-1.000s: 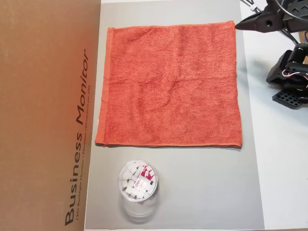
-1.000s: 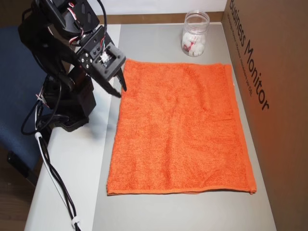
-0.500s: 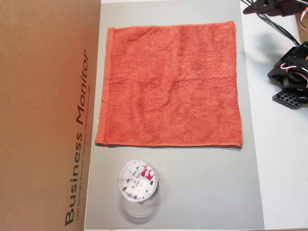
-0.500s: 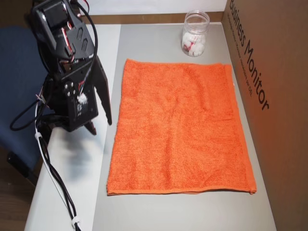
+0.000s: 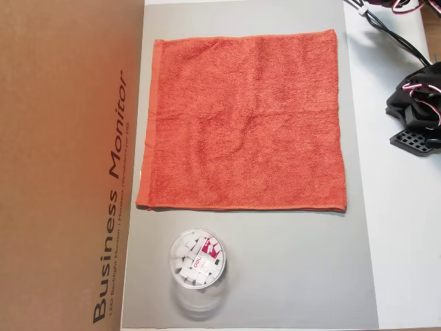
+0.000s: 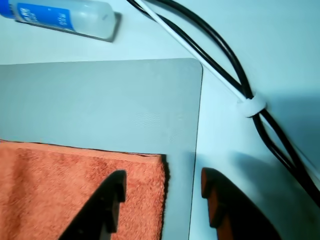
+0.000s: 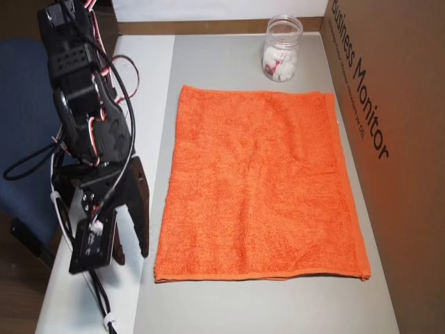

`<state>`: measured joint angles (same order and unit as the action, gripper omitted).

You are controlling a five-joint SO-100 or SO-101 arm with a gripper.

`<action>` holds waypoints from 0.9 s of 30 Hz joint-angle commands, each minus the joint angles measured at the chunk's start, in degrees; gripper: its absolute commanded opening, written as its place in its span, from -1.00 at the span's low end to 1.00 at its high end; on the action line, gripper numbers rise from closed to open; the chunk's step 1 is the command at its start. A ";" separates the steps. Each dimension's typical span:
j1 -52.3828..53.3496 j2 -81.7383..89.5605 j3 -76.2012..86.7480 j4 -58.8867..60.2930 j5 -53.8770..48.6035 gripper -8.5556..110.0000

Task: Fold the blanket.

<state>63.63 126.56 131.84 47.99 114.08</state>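
Note:
The blanket (image 5: 241,121) is an orange-red terry towel lying flat and unfolded on the grey mat (image 5: 289,276). It also shows spread out in another overhead view (image 7: 261,184). There my gripper (image 7: 132,256) points down beside the blanket's near left corner, open and holding nothing. In the wrist view the gripper (image 6: 162,192) is open over that corner of the blanket (image 6: 75,190). One finger (image 6: 112,200) is above the hem and the other finger (image 6: 217,200) is over the bare table. The gripper itself is outside the first overhead view.
A clear jar (image 7: 281,49) of white pieces stands on the mat beyond the blanket's far edge. A cardboard box (image 7: 396,139) walls off the right side. The arm base (image 5: 417,103), black cables (image 6: 235,75) and a small bottle (image 6: 60,15) lie off the mat.
The arm has swung from the blanket's left edge down to its near left corner in one overhead view and left the other overhead view. The blanket has not moved.

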 commanded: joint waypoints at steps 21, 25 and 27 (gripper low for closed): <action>-5.98 -10.20 15.12 -21.80 0.79 -0.60; -6.24 -10.20 19.60 -29.36 0.79 -0.60; -6.42 -10.20 20.83 -32.17 0.79 -0.60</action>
<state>57.13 116.19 152.05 19.60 114.08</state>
